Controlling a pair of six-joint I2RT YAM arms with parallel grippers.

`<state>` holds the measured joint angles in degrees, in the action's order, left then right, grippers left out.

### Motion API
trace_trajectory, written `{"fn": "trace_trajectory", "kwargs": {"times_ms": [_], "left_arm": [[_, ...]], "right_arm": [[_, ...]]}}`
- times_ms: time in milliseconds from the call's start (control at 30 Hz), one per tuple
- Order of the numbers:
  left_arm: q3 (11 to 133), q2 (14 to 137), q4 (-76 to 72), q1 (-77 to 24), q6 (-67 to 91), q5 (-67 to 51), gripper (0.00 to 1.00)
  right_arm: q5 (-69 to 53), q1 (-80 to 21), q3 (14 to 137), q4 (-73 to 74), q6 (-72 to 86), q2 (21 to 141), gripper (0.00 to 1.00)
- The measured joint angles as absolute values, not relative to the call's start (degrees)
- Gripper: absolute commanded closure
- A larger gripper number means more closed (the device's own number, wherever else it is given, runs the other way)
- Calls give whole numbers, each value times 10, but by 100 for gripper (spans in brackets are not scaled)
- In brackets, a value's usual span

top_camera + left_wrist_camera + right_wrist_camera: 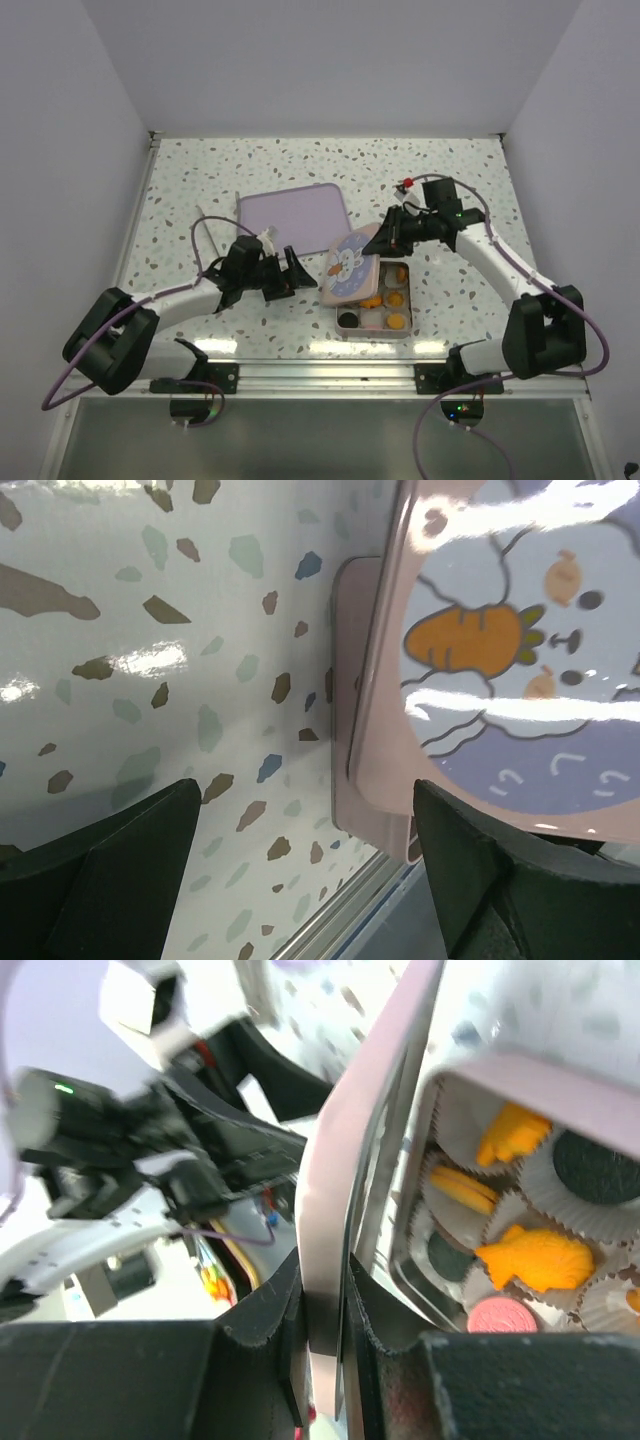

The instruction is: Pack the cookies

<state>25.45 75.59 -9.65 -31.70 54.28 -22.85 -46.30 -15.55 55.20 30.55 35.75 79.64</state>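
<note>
On speckled table (200,180), right hand (390,233) grips tilted lid (348,268) over cookies (396,297); left hand (296,274) released.

Both arms angled inward, wrists facing each other.
Left arm (180,296) low and extended; left gripper (289,272) spread wide, holding nothing; right arm (495,256) arched; right gripper (388,236) pinched on the lid (350,268) edge.

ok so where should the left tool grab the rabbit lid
The free left rim of the lid, coming from the left: it stands tilted over the tin with that thin edge exposed, the right tool pinches the opposite edge, and the open left tool sits beside it.
</note>
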Motion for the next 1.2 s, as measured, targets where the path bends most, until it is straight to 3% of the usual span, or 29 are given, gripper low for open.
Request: {"fn": "trace_trajectory", "kwargs": {"times_ms": [367,633,1200], "left_arm": [[272,690,-45,-317,532,-218,7],[296,691,-19,-317,523,-216,8],[313,687,-6,-317,519,-216,9]], "right_arm": [[-451,-135,607,398,352,706,100],[-313,-129,688,512,286,674,100],[-370,-174,535,394,354,648,100]]}}
